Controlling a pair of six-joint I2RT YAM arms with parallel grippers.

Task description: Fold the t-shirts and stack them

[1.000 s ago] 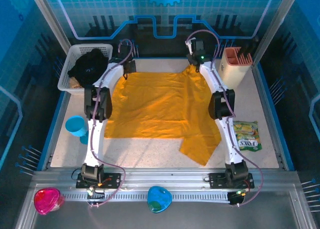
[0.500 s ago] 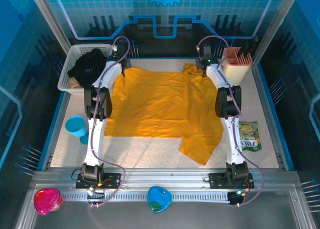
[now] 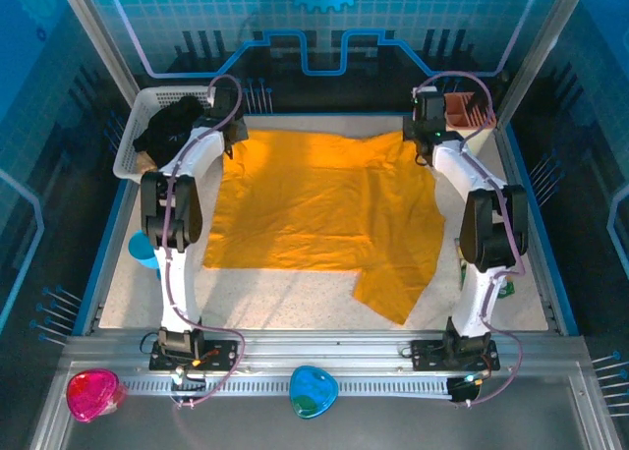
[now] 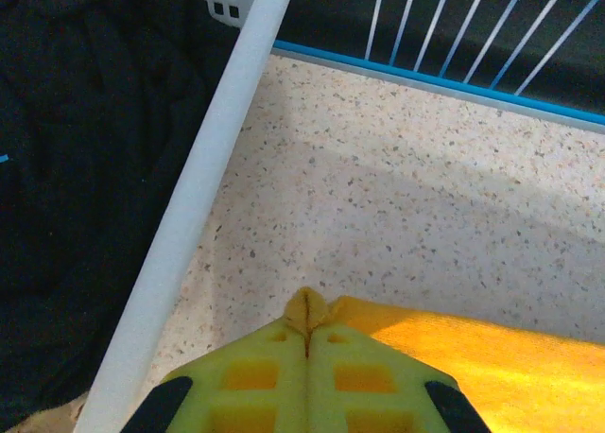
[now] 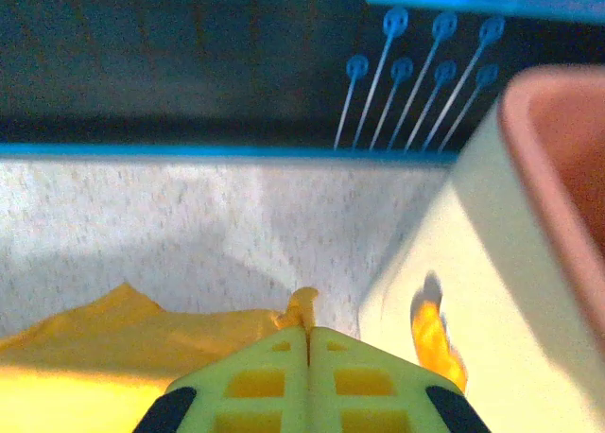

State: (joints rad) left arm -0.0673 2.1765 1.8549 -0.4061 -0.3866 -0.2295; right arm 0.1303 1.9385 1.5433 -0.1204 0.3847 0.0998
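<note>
**Colleague:** What's in the containers, going left to right?

**Me:** Left of the yellow t-shirt [image 3: 314, 204] stands the white mesh basket [image 3: 128, 157]. The black t-shirt [image 3: 172, 126] lies bunched inside it, on top of something tan I can't make out. A blue cup [image 3: 141, 246] stands on the worktop [image 3: 275, 298] off the yellow t-shirt's left edge, half behind my left arm. I can't tell what's in it.

**Colleague:** And the claws?

**Me:** My left claw [image 4: 307, 334] is pressed together on the yellow t-shirt's far-left corner, just beside the basket's rim, with a tuft of cloth poking out between the tips. The yellow t-shirt is spread out mid-worktop, its far edge held up between my claws, with a flap trailing off its near-right edge. My right claw [image 5: 307, 334] pinches the far-right corner the same way. Just right of that corner is a cream bin with a pink rim [image 5: 473, 291]. I can't tell what it holds.
</note>
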